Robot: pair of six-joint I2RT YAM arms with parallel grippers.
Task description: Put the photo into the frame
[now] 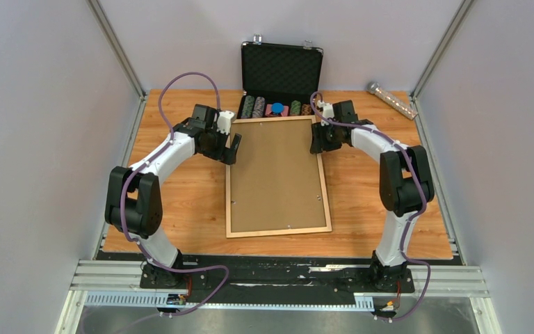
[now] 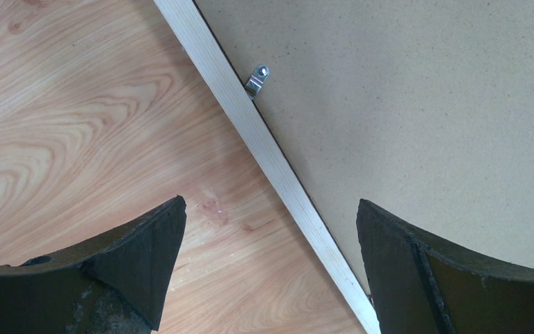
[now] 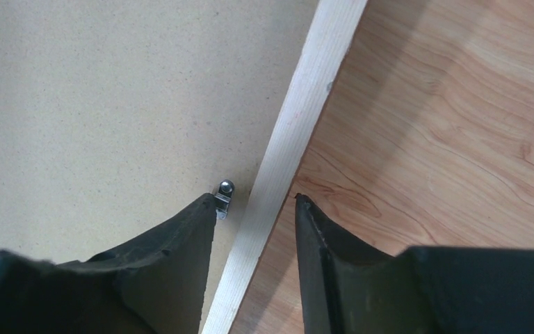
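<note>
The left hand (image 2: 270, 202) is spread wide and grips nothing. One finger is over the bare worktop (image 2: 76, 104) and the other over the backing panel (image 2: 424, 104), astride the left rail of the frame (image 2: 256, 139). The right hand (image 3: 254, 197) is narrowly parted astride the opposite rail, its inner fingertip at one metal clip (image 3: 224, 189). Between the two hands the single frame lies back-up, its long axis running away from the arm bases. One open black case (image 1: 281, 69) stands beyond it.
</note>
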